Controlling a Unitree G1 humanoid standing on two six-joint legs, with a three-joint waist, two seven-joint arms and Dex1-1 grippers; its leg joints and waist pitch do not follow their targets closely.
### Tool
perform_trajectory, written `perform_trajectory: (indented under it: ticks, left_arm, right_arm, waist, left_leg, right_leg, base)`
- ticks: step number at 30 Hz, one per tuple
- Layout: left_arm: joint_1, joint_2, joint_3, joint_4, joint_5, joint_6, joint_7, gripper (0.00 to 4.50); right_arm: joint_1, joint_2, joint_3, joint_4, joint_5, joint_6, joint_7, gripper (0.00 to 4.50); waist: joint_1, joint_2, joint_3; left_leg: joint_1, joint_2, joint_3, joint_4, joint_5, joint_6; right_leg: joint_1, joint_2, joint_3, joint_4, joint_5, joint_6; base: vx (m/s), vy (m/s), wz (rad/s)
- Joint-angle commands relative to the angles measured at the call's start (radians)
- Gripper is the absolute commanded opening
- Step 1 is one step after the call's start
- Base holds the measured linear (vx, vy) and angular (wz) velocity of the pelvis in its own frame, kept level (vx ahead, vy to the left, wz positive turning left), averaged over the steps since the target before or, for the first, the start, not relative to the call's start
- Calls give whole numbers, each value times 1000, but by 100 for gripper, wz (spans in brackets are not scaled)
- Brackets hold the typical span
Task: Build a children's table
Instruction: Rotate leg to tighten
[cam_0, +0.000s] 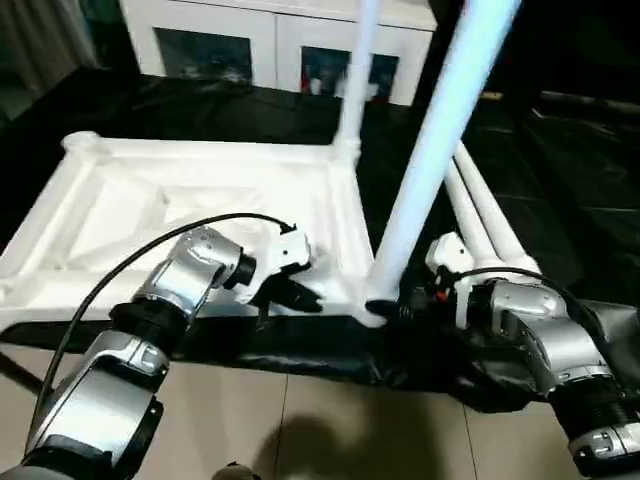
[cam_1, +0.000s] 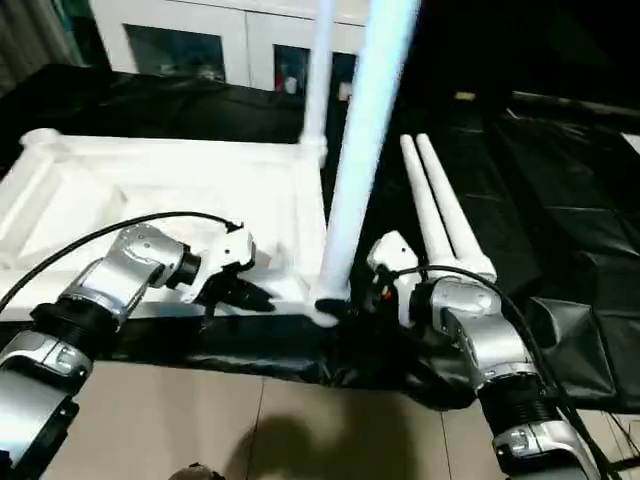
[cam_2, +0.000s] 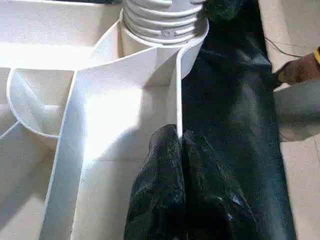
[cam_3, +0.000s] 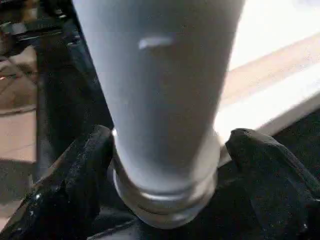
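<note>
The children's table top lies upside down, ribbed side up, on the black cover. One white leg stands upright in the far right corner socket. A second leg leans in the near right socket, its threaded base showing there. My right gripper is open, its fingers on either side of that leg's collar. My left gripper is shut on the thin rim wall of the table top, just short of that socket. Two loose legs lie side by side to the right.
A white cabinet with glass doors stands behind the work table. The black cover hangs crumpled over the near edge under my right arm. Tiled floor lies just in front. A black cable loops over my left forearm.
</note>
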Motion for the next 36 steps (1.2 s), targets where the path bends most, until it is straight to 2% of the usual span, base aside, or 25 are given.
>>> perform_trajectory:
  ticks: [1, 4, 5, 9, 11, 14, 16, 18, 20, 22, 25, 26, 27, 30, 31, 32, 33, 36]
  left_arm:
    - [11, -6, -31, -10, 5, -4, -30, 0]
    - [16, -10, -26, -29, 1, 8, -26, 0]
    - [18, -9, -26, -36, 0, 12, -27, 0]
    - [19, -9, -25, -41, -2, 15, -30, 0]
    - [20, -10, -26, -39, 1, 12, -28, 0]
    - [20, -10, -24, -42, 0, 13, -26, 0]
    - [23, -10, -24, -49, -1, 16, -26, 0]
    - [25, -9, -23, -52, -1, 16, -26, 0]
    - [32, -6, -23, -56, -2, 14, -27, 0]
    - [33, -14, -18, -40, 0, 12, -8, 0]
    - [13, -53, 3, 15, 22, 32, 116, 0]
    - [-12, -89, 25, 66, 32, 52, 225, 0]
    - [-25, -106, 36, 91, 36, 61, 277, 0]
    - [-75, -173, 74, 185, 48, 99, 492, 0]
    - [-84, -185, 81, 199, 49, 107, 529, 0]
    - [-104, -230, 101, 224, 40, 131, 615, 0]
    - [-106, -237, 103, 227, 39, 132, 626, 0]
    - [-119, -279, 114, 244, 37, 131, 680, 0]
  right_arm:
    - [-12, -5, 8, -1, -14, -9, 7, 396]
    - [-19, 4, 23, 14, -31, -13, 14, 396]
    - [-19, 2, 25, 13, -32, -12, 16, 381]
    - [-28, 6, 22, 29, -20, -8, 33, 351]
    - [-28, 4, 22, 32, -19, -6, 41, 319]
    - [-31, 5, 24, 45, -26, -13, 39, 305]
    - [-31, 4, 24, 48, -27, -16, 42, 285]
    - [-32, 6, 22, 49, -28, -17, 40, 281]
    - [-33, 16, 15, 51, -28, -16, 26, 275]
    - [-35, 37, -7, 73, -27, -21, -24, 274]
    - [-52, 87, -57, 149, -31, -20, -165, 272]
    - [-65, 128, -95, 207, -33, -15, -290, 272]
    - [-70, 150, -113, 234, -32, -9, -352, 272]
    - [-89, 235, -168, 321, -40, -17, -603, 272]
    - [-92, 252, -178, 335, -39, -19, -645, 272]
    - [-114, 305, -201, 380, -36, -34, -763, 272]
    - [-118, 312, -204, 386, -36, -37, -780, 272]
    - [-150, 362, -225, 434, -37, -66, -877, 272]
  waist:
    - [-1, -3, -64]
    - [-1, -7, -63]
    - [-1, -6, -64]
    - [2, -9, -67]
    - [4, -10, -68]
    - [7, -13, -69]
    - [11, -12, -69]
    - [12, -13, -68]
    - [10, -8, -68]
    - [8, -10, -67]
    - [-3, -12, -61]
    - [-6, -12, -62]
    - [-10, -12, -59]
    - [-17, -8, -61]
    - [-19, -11, -61]
    - [-19, -12, -60]
    - [-22, -4, -62]
    - [-19, -7, -64]
  left_leg:
    - [19, 26, 5, -65, -113, 77]
    - [17, 25, 5, -67, -119, 68]
    - [17, 25, 5, -66, -111, 68]
    - [14, 21, 7, -61, -68, 86]
    - [13, 21, 7, -59, -52, 94]
    - [12, 20, 8, -55, -42, 102]
    - [13, 21, 8, -55, -48, 100]
    - [12, 21, 8, -56, -56, 95]
    - [13, 21, 8, -56, -69, 88]
    - [14, 22, 8, -57, -78, 81]
    - [13, 20, 7, -64, -131, 50]
    - [16, 20, 5, -67, -155, 33]
    - [17, 19, 5, -69, -173, 15]
    - [17, 17, 1, -73, -194, -19]
    - [17, 17, 3, -73, -195, -19]
    - [16, 16, 2, -74, -199, -19]
    - [15, 15, 3, -73, -198, -23]
    - [13, 13, 3, -72, -182, -10]
  right_leg:
    - [48, -51, 30, -48, 49, -290]
    - [48, -53, 30, -49, 26, -278]
    - [48, -54, 30, -48, 31, -275]
    - [50, -52, 30, -41, 91, -277]
    - [51, -51, 30, -39, 114, -278]
    - [50, -51, 30, -37, 122, -281]
    - [50, -51, 30, -37, 109, -279]
    - [49, -50, 30, -38, 95, -275]
    - [47, -50, 31, -39, 81, -274]
    - [46, -50, 32, -40, 71, -272]
    - [41, -52, 33, -50, -10, -259]
    - [42, -53, 32, -55, -64, -250]
    - [39, -54, 33, -60, -108, -240]
    - [39, -54, 34, -65, -158, -215]
    - [38, -53, 35, -66, -155, -213]
    - [39, -53, 34, -69, -161, -208]
    - [37, -52, 36, -68, -146, -208]
    - [39, -51, 35, -68, -113, -201]
  base:
    - [0, 0, 0]
    - [0, 0, 0]
    - [0, 0, 0]
    - [0, 0, 0]
    - [0, 0, 0]
    - [0, 0, 0]
    - [0, 0, 0]
    - [0, 0, 0]
    - [0, 0, 0]
    - [0, 0, 0]
    - [0, 0, 0]
    - [0, 0, 0]
    - [0, 0, 0]
    - [0, 0, 0]
    - [0, 0, 0]
    - [0, 0, 0]
    - [0, 0, 0]
    - [0, 0, 0]
